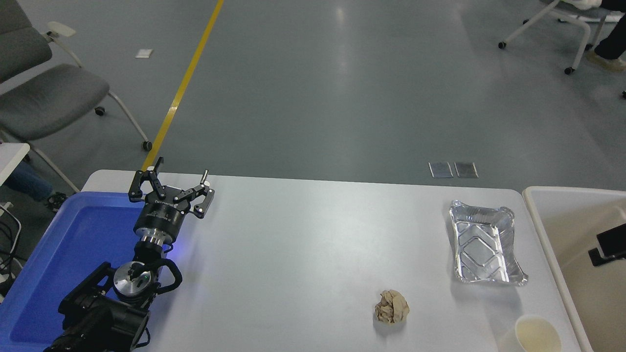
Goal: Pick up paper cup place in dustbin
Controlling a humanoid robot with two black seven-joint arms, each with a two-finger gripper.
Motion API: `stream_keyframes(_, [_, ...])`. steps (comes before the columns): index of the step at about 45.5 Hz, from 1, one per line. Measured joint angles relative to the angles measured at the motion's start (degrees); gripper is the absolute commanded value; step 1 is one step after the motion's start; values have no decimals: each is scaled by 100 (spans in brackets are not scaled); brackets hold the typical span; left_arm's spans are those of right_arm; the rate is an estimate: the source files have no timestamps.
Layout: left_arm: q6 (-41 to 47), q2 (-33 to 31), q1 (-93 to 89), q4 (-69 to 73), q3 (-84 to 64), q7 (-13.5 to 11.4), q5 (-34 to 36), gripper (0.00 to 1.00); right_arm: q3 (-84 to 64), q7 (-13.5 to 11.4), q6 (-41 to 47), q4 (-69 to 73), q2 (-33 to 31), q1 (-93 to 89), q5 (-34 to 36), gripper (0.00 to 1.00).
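I judge the paper cup (537,334), upright at table's 5 o'clock, light and crushable: grip its wall gently. Right gripper (609,247) jaws: cannot tell.

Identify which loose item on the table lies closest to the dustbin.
The paper cup, at the table's near right corner beside the dustbin; the crumpled paper ball lies farther left.

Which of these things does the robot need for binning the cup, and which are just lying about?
Needed:
paper cup
dustbin
right gripper, over the dustbin

Lying about:
crumpled paper ball
foil tray
blue tray
left gripper, parked
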Motion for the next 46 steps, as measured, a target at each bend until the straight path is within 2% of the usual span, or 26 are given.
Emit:
stream_keyframes(12, [0, 1, 0, 0, 0, 1, 1, 99, 976, 0, -645, -133, -877, -1684, -701, 100])
stream_keyframes(23, [0, 0, 0, 0, 0, 5, 2, 99, 1392, 13, -1342, -197, -1138, -2490, -888, 100])
stream_keyframes(36, [0, -2, 0, 1, 0, -1, 2, 99, 1644, 24, -1800, -353, -915, -2952, -886, 100])
stream_keyframes(46, [-1, 1, 0, 1, 0, -2, 1, 99, 2325, 51, -2130, -762, -190, -3921, -589, 100])
